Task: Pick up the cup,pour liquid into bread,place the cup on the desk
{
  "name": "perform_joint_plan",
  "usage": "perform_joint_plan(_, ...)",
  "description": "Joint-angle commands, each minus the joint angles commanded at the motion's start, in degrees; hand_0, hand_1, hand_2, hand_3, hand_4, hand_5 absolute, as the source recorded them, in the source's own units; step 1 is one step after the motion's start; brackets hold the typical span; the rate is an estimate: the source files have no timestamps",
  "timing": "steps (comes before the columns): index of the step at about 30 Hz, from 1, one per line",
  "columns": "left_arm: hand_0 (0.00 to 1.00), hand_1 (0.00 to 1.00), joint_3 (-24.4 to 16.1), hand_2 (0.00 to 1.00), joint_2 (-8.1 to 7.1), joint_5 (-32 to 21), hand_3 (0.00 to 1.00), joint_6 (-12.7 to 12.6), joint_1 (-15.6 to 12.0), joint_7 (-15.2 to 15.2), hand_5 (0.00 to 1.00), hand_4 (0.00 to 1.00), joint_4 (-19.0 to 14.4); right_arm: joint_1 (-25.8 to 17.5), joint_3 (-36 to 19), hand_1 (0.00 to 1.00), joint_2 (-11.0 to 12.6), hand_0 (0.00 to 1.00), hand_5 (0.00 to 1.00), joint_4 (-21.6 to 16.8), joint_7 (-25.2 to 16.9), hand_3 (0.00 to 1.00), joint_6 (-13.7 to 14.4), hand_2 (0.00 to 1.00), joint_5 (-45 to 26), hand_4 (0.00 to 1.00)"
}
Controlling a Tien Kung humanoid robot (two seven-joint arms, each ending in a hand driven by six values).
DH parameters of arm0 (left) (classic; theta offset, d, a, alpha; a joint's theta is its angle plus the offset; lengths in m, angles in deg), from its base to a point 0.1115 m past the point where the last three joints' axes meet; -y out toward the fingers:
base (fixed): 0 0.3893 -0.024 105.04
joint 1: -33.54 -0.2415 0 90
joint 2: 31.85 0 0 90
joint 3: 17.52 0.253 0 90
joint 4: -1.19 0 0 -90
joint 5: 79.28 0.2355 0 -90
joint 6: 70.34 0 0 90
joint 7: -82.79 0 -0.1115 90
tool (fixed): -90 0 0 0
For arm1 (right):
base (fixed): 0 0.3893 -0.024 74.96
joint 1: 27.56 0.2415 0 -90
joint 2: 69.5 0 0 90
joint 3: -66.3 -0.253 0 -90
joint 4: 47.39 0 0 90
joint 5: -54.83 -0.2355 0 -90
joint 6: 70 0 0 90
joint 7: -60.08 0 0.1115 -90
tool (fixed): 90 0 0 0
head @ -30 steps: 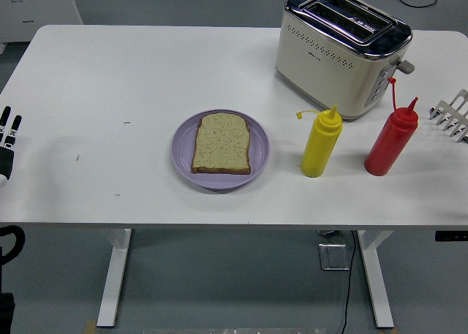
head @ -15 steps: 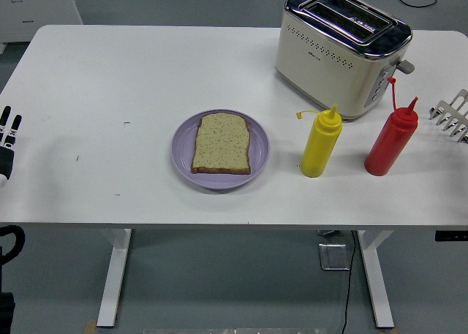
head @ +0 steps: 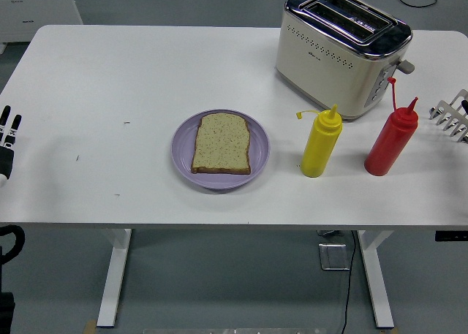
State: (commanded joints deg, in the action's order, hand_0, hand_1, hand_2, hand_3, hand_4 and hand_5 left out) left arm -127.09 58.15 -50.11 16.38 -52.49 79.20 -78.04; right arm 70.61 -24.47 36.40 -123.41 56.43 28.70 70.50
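A slice of bread [head: 221, 143] lies flat on a purple plate [head: 183, 157] at the middle of the white table. No cup shows; a yellow squeeze bottle [head: 321, 142] and a red squeeze bottle [head: 391, 139] stand upright to the plate's right. My left hand [head: 8, 133] rests at the picture's left edge, fingers straight, holding nothing, far from the plate. A metal rack stands at the right edge, just right of the red bottle, its pale prongs apart from the bottle.
A cream and chrome toaster [head: 342, 50] stands at the back right, behind the two bottles. The table's near edge [head: 219, 225] runs across below the plate. A white cabinet [head: 36, 9] stands beyond the far left corner.
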Motion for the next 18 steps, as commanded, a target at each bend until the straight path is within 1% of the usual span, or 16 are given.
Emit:
perform_joint_plan(10,0.812,0.802,0.0,0.836,0.00,0.0,0.749,0.0,0.1,0.0,0.998,0.615,0.0,0.0,0.1,0.682,-0.1,0.751,0.629,0.1,-0.4,0.729,-0.9,0.725,-0.5,0.585)
perform_joint_plan(18,0.813,0.802,0.1,0.836,0.00,0.0,0.749,0.0,0.1,0.1,0.998,0.616,0.0,0.0,0.3,0.683,-0.2,0.752,0.632,0.3,-0.4,0.730,-0.9,0.725,-0.6,0.589)
